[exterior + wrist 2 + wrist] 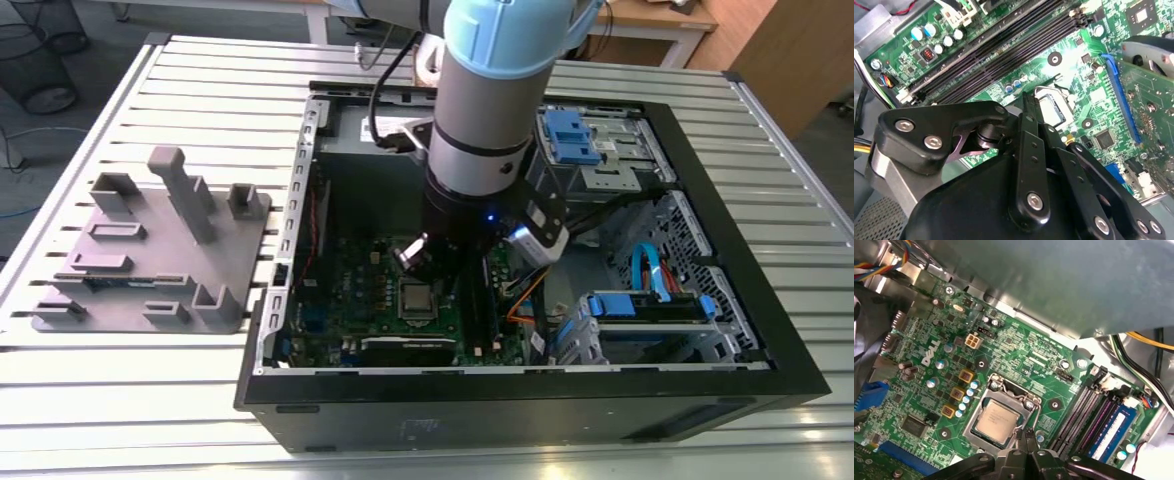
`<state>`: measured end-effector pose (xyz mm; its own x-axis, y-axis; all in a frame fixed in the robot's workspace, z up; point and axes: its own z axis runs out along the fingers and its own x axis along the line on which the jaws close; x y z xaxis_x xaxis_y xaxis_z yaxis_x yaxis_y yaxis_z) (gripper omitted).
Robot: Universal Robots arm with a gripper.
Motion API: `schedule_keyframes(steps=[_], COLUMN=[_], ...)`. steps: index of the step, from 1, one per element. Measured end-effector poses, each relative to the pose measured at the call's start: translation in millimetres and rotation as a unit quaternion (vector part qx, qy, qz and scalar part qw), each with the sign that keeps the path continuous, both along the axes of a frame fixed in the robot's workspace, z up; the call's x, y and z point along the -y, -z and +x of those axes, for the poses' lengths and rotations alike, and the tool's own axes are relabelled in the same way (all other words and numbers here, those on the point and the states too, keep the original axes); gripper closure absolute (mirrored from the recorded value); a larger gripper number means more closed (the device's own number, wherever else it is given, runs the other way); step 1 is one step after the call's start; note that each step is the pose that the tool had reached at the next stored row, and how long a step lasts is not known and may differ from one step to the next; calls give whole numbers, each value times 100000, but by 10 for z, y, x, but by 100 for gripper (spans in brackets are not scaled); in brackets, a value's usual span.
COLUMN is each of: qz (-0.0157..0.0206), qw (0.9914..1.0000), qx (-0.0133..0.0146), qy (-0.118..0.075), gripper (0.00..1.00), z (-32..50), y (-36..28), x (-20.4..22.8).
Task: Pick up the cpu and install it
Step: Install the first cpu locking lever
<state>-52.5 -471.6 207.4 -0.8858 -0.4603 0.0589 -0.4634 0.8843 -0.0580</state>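
The gripper [1024, 436] hangs just above the socket's edge inside the open computer case [694, 395], its two dark fingertips [1018, 435] drawn together to a thin slit with nothing between them. The one cpu [996, 422], its pale silvery top facing up, sits seated in the metal-framed socket [1030, 402] on the green motherboard [1019, 342], just beside the fingertips; whether they touch it cannot be told. In the second wrist view the gripper's black linkages [1026, 165] cover most of the socket [1056, 107], and four long memory slots [1004, 47] run beside it. In the first wrist view one blue memory stick [1111, 432] stands in the outermost slot. In the exterior view the arm [483, 120] reaches down into the case, which lies on the slatted worktop [160, 400], and one gray fixture block [154, 250] rests on the exterior view's left.
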Motion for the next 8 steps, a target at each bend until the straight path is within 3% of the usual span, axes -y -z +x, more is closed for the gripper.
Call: schedule_keyframes(steps=[4, 8], qz=[12, 8], qw=[100000, 100000], qx=[4, 5], qy=[2, -3], gripper=[89, 89], z=[1, 1], y=[0, 0], x=[5, 50])
